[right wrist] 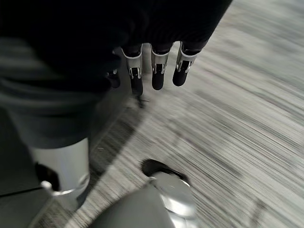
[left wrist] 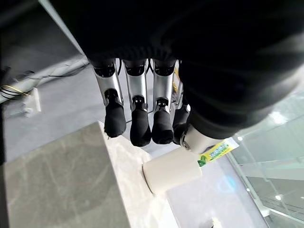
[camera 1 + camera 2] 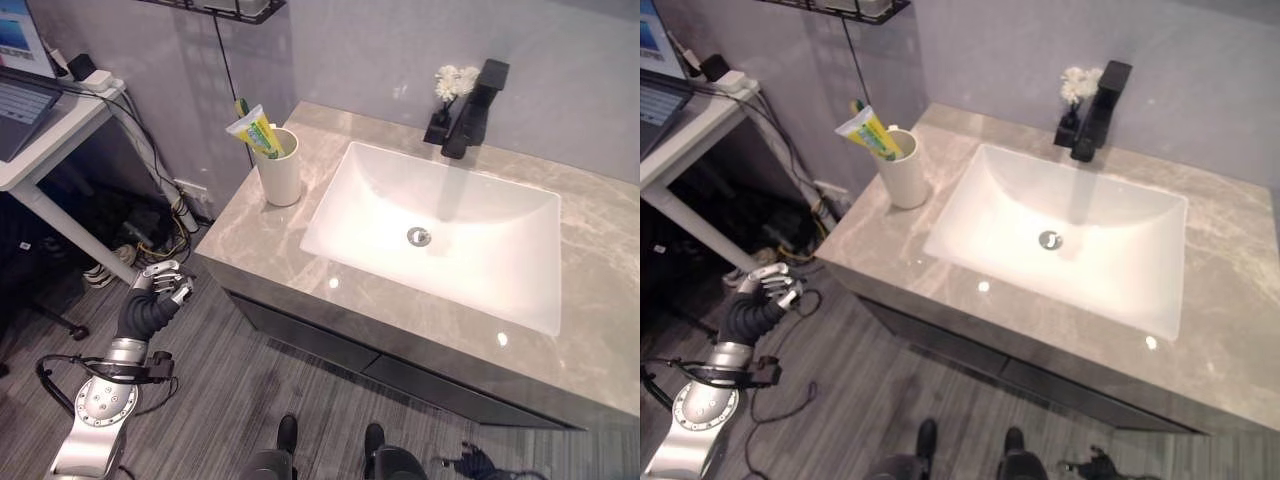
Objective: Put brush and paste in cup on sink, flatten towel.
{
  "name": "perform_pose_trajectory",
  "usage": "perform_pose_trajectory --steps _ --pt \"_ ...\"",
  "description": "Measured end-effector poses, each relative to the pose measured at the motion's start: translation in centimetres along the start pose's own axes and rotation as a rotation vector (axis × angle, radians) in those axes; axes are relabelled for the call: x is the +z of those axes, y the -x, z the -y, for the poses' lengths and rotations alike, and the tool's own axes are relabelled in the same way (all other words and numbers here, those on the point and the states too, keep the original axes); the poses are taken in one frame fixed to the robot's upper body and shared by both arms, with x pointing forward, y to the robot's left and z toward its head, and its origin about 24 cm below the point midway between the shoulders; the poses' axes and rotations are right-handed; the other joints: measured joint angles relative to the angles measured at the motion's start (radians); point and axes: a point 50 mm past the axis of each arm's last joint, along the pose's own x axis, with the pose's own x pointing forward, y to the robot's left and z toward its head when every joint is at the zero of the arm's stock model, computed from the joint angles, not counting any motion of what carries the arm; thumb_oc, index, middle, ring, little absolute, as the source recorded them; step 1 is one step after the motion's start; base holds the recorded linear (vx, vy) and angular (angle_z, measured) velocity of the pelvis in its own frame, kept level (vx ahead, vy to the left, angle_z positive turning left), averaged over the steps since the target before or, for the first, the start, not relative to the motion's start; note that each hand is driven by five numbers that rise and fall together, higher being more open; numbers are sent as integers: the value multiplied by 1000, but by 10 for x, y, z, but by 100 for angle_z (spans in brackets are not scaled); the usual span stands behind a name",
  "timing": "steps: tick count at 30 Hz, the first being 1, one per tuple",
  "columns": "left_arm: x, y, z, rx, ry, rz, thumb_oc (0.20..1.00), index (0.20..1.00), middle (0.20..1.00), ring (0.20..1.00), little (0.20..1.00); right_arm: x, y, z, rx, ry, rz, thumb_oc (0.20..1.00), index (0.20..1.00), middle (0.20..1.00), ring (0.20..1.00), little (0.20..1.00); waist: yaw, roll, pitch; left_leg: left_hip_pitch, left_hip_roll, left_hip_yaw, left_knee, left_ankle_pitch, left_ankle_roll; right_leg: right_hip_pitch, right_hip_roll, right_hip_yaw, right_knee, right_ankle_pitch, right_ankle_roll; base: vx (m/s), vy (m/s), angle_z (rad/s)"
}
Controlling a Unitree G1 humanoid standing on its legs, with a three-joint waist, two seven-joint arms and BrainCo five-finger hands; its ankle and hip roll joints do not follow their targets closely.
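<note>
Both items, the toothpaste tube (image 3: 254, 129) and toothbrush (image 3: 242, 105), already stand in the white cup (image 3: 279, 170) left of the basin (image 3: 440, 230), so both empty hands, left (image 3: 160, 283) closed and right (image 1: 152, 71) open, should seek the towel.

A grey marble-patterned countertop (image 3: 260, 235) surrounds a white rectangular basin (image 3: 440, 230). Its near-left corner and front strip lie bare, giving open room to reach in from the front. At the back left stands a white cylindrical cup (image 3: 279, 168), with a yellow-and-white toothpaste tube (image 3: 254, 131) and a green-tipped toothbrush (image 3: 242, 105) sticking up out of it, blocking that corner. Behind the basin a tall black angular tap (image 3: 474, 108) rises, with a small black vase of white flowers (image 3: 449, 95) just beside it. Left of the counter, a white desk (image 3: 45, 140) and tangled cables crowd the floor gap. The left hand (image 3: 165, 283) hangs below the counter edge, fingers closed.
</note>
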Motion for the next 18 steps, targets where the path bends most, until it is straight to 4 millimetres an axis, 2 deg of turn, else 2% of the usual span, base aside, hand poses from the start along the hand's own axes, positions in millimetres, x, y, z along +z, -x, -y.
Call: perform_pose_trajectory --steps 1,2,3,4,6,7,12,15,17,18 --pt "1 -1 1 3 20 7 200 200 200 200 200 2 0 0 -1 -2 17 1000 1000 1000 1000 1000 -8 -6 -19 -23 4 -18 -2 -4 -6 -2 9 24 -71 13 -1 73 -86 52" --pt "4 -4 0 -5 10 21 200 200 200 200 200 6 0 -3 4 -6 30 1000 1000 1000 1000 1000 -13 -22 -30 -31 -3 -21 -20 -11 -16 1 2 24 -147 30 -16 92 -111 76" --pt "5 -9 -1 -2 17 23 200 200 200 200 200 6 0 -4 -6 2 26 1000 1000 1000 1000 1000 -18 -27 -31 -32 -5 -13 -20 -4 -25 15 -12 -9 -200 98 -32 61 -75 49" --pt "3 -8 -1 3 38 16 200 200 200 200 200 6 0 0 -19 21 30 1000 1000 1000 1000 1000 -15 -20 -29 -38 1 -1 37 -4 -26 16 -10 -10 -207 108 -35 57 -69 24" --pt "2 -7 -1 11 53 10 200 200 200 200 200 8 -1 14 -61 67 47 1000 1000 1000 1000 1000 -24 33 -37 -26 10 23 29 -29 -43 17 2 -14 -203 108 -35 17 -23 -2" --pt "4 -11 -2 22 79 25 200 200 200 200 200 12 -2 20 -79 91 56 1000 1000 1000 1000 1000 -24 57 -32 -10 13 30 -10 -15 -63 13 4 -9 -203 110 -33 0 0 0" --pt "20 -34 -4 41 145 114 200 200 200 200 200 14 -2 13 -58 164 68 1000 1000 1000 1000 1000 -33 86 -23 -20 10 46 -35 -7 -65 -4 1 -1 -234 119 -23 7 -21 -9" --pt "21 -45 -6 75 172 125 200 200 200 200 200 18 -3 17 -73 177 69 1000 1000 1000 1000 1000 -59 114 -14 -60 12 54 -36 -3 -70 -36 5 8 -262 139 -21 5 -42 -8" --pt "27 -60 -5 86 180 155 200 200 200 200 200 21 -4 21 -89 186 77 1000 1000 1000 1000 1000 -61 129 -7 -87 14 53 -36 5 -82 -62 7 8 -263 147 -24 5 -48 -3" --pt "28 -68 -2 85 189 162 200 200 200 200 200 22 -4 24 -99 190 77 1000 1000 1000 1000 1000 -75 137 1 -97 17 54 -35 7 -83 -71 10 10 -264 150 -25 0 -34 0"
